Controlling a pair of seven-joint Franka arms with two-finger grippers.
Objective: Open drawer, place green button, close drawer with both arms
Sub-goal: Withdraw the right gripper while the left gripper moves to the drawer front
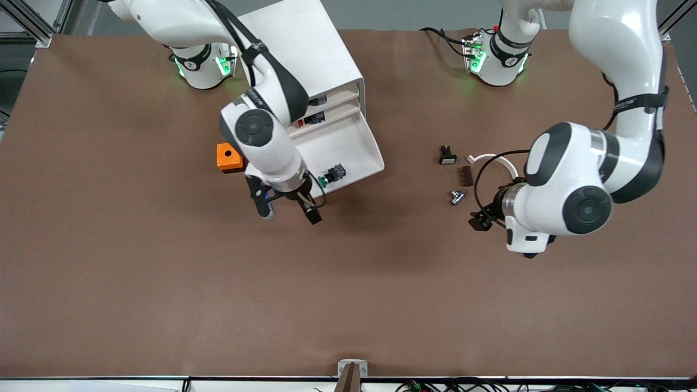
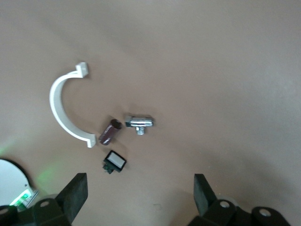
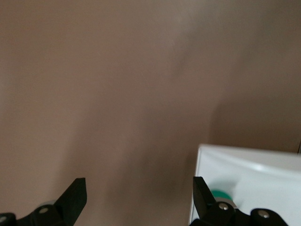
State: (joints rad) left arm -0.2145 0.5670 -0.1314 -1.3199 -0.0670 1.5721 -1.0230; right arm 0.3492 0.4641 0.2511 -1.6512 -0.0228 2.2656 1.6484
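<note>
With the button (image 1: 332,174) lying in the open drawer (image 1: 348,149), both the right gripper (image 1: 288,207) and the moving left gripper (image 1: 482,220) spread empty, you'd push that light, stiff drawer's front rim.

Both arms (image 1: 615,98) are glossy white with rounded shells, black joint rings and dark round caps on the joints. Black cables run along them under black straps. Their bases glow green. Each gripper (image 1: 286,209) is black, its fingers (image 2: 75,193) wedge-shaped with silver screws near the root.
</note>
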